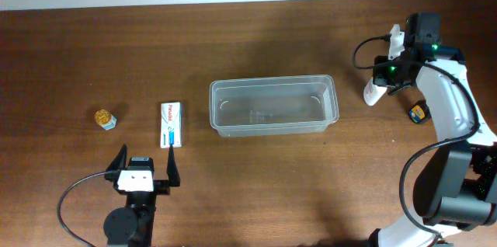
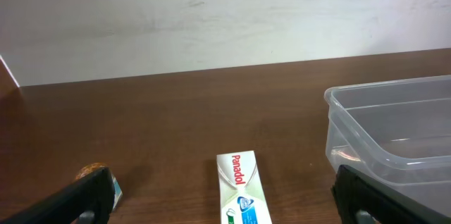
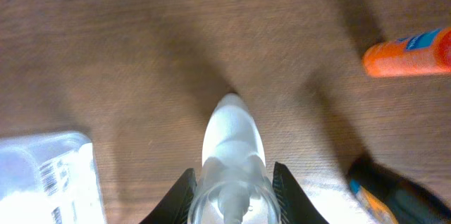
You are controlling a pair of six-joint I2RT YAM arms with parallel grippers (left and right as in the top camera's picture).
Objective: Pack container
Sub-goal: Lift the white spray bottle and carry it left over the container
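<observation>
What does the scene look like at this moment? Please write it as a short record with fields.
container: clear tub, middle of the table, nothing inside
left end effector: open, empty, near edge of the table, facing the Panadol box
right end effector: shut on the white bottle, to the right of the container
Panadol box: flat on the table, left of the container, apart from it
gold-lidded jar: left of the box
orange tube: standing on the table beyond the white bottle
packed so far: nothing
</observation>
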